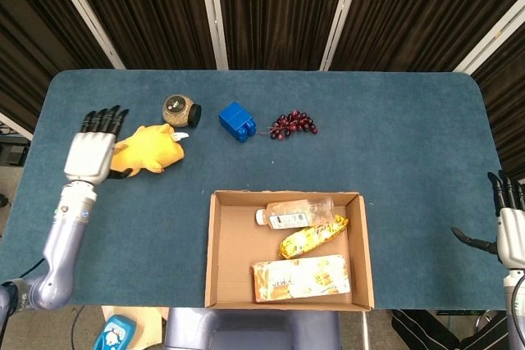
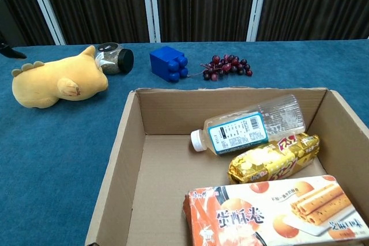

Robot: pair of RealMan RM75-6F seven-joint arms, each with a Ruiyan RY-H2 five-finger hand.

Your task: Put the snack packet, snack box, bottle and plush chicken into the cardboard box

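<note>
The cardboard box (image 1: 214, 284) (image 2: 118, 171) stands at the table's front. Inside it lie the clear bottle (image 1: 293, 212) (image 2: 253, 125), the golden snack packet (image 1: 312, 235) (image 2: 274, 158) and the orange snack box (image 1: 300, 277) (image 2: 277, 217). The yellow plush chicken (image 1: 149, 150) (image 2: 55, 84) lies on the blue table at the left. My left hand (image 1: 92, 151) hovers just left of the chicken with fingers spread, holding nothing. My right hand (image 1: 507, 227) is at the far right edge, fingers apart and empty.
To the right of the chicken lie a small dark-lidded jar (image 1: 180, 109) (image 2: 114, 60), a blue block (image 1: 237, 121) (image 2: 169, 63) and a bunch of dark grapes (image 1: 293, 125) (image 2: 226, 66). Dark curtains close off the back.
</note>
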